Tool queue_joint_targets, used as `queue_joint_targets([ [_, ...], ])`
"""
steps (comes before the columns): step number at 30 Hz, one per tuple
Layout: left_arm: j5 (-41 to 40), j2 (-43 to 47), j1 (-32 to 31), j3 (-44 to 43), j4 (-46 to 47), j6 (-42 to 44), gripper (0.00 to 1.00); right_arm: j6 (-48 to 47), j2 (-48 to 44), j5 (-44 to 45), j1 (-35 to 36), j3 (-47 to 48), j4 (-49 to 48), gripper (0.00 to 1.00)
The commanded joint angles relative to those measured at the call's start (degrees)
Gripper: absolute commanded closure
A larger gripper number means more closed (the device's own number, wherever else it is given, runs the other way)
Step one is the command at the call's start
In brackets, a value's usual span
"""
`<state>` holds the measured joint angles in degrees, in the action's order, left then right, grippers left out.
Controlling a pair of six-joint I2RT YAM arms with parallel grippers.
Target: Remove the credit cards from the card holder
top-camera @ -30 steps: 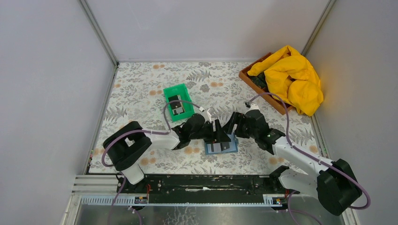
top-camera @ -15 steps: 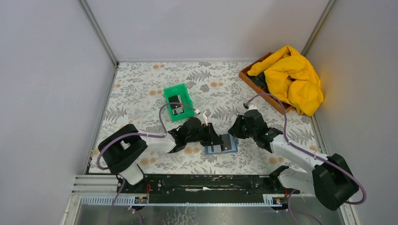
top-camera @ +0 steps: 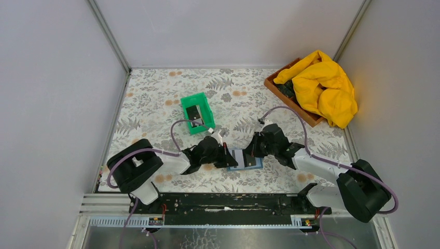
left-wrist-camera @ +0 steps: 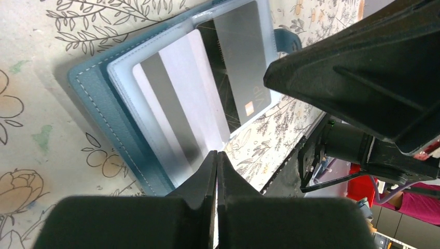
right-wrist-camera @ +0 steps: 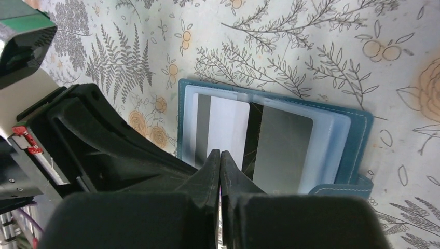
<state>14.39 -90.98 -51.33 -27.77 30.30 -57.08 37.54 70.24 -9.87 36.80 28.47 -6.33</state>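
Card holder (right-wrist-camera: 358, 135) open, long axis left-right in right wrist view; left gripper (left-wrist-camera: 217, 155) and right gripper (right-wrist-camera: 220, 155), fingers closed tight, flank credit cards (right-wrist-camera: 280, 145); hold unconfirmed

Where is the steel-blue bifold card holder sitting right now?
In the top view the steel-blue card holder lies open on the floral table near the front centre, between the left tool and right tool.

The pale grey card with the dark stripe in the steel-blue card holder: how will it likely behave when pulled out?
The pale grey striped card lies flat: probably stiff. It looks very thin, so likely light, awkward to pinch. Its shiny face may slide easily from the steel-blue card holder.
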Motion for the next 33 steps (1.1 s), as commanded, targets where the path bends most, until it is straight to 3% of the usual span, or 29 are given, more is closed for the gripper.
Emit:
queue_joint_targets([
  [1, 0.0, -2.8, 0.1, 0.9, 5.4, -0.4, 1.00, 1.6, 1.4, -3.9, 0.6, -1.9, -5.8, 1.00],
  [9, 1.2, -3.4, 1.3, 3.0, 8.1, -1.1, 1.00, 2.1, 2.1, -4.4, 0.5, -2.8, -7.1, 1.00],
  [19, 1.0, 0.6, 3.1, 3.5, 4.5, 0.4, 1.00, 2.0, 2.8, -4.4, 0.5, -3.0, -7.4, 1.00],
  [33, -0.5, -1.4, 3.8, 4.9, 4.2, 1.6, 1.00, 2.1, 2.7, -3.4, 0.5, -3.4, -7.2, 1.00],
])
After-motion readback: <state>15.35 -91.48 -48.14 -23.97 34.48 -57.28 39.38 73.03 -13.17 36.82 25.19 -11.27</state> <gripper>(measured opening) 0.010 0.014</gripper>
